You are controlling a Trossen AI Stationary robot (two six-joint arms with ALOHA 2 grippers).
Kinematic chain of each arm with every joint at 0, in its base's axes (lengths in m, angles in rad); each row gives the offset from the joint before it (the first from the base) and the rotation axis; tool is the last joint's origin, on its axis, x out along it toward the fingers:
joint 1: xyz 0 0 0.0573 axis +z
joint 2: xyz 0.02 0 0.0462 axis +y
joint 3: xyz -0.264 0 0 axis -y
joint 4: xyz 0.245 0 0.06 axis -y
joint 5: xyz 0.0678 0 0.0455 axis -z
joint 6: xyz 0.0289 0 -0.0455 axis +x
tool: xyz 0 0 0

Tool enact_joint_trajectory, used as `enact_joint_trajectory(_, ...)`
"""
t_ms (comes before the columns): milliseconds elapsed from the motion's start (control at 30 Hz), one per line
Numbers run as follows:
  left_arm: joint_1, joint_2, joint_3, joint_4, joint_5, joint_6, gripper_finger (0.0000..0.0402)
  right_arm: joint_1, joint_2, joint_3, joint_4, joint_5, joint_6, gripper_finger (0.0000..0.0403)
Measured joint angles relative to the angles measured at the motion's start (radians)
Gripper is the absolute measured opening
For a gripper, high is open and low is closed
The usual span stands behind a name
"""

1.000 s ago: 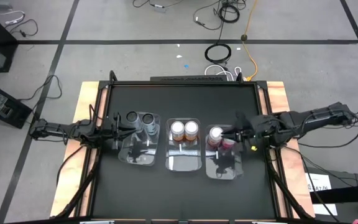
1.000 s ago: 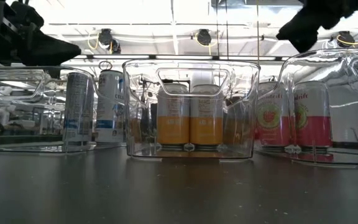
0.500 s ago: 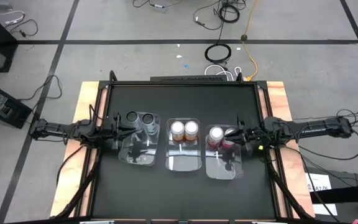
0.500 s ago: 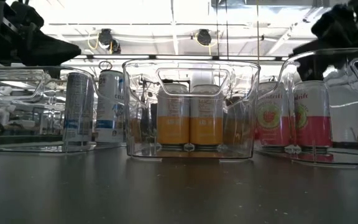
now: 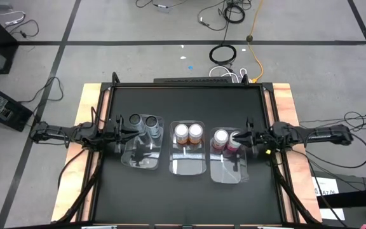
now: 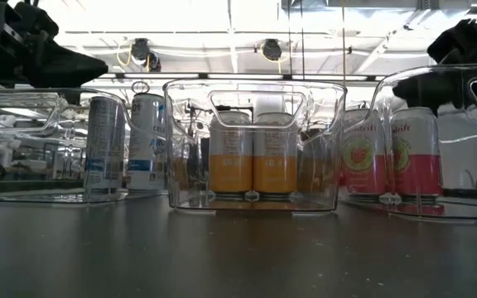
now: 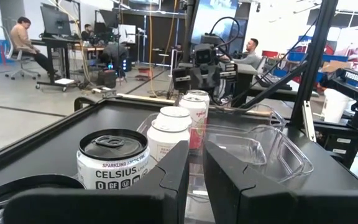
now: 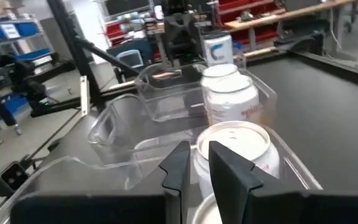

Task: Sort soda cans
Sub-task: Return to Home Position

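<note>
Soda cans [image 5: 182,131]: six are standing in three clear bins set in a row across the table [image 5: 189,102], two to a bin.
Right gripper [image 5: 241,138]: hanging above the outer rim of the right bin, just beside the nearer pink can; its fingers are sitting almost together and carrying nothing.
Left gripper [image 5: 119,126]: waiting at the outer side of the left bin, fingers likewise nearly closed and empty.
Right bin [image 5: 229,179]: holding the two pink-and-white cans [image 6: 415,157].
Middle bin [image 5: 189,170]: holding the two orange cans [image 6: 275,161].
Left bin [image 5: 142,164]: holding the two white-blue cans [image 6: 104,149].
Axis: every can is standing upright, with its long axis vertical and its top facing up.
Step in hand: the sorting is looking finished, so this is probably the arms' return to rest.
Next move: calling for the right arm to stay where it is, without nudging the pink pair.
</note>
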Motion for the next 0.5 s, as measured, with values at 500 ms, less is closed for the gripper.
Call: enact_joint_trajectory(500, 0.000, 0.000, 0.000, 0.000, 0.000, 0.000, 0.0057, 0.002, -0.015, 0.000, -0.001, -0.009, -0.024, 0.0050)
